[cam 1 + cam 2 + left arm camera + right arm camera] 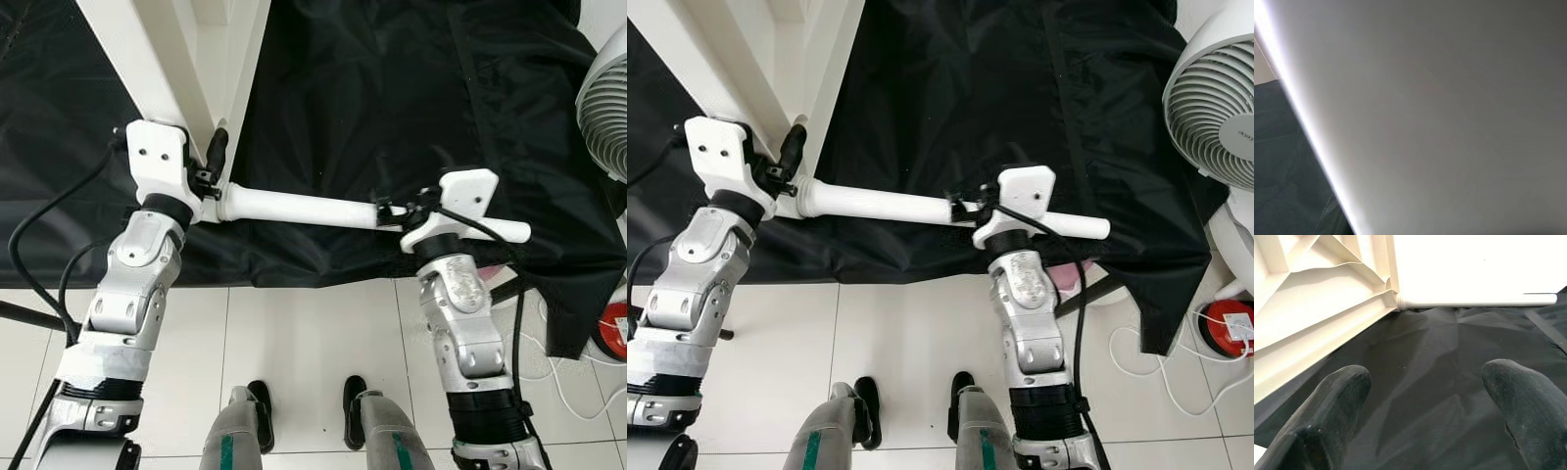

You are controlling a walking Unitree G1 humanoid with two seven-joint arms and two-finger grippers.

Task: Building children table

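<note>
Right wrist view has the right tool (1422, 396) spread apart, leg (299, 207) far ahead: light, stiff, smooth plastic, best gripped mid-shaft. Left tool (211, 162): cannot tell.

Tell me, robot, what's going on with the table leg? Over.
Left gripper at the tabletop corner. Right gripper open over the black sheet. White leg lying flat, one end at the corner. Fan to the right, not blocking.

No text, label, brand, number or sign can be read on anything in these pictures.
</note>
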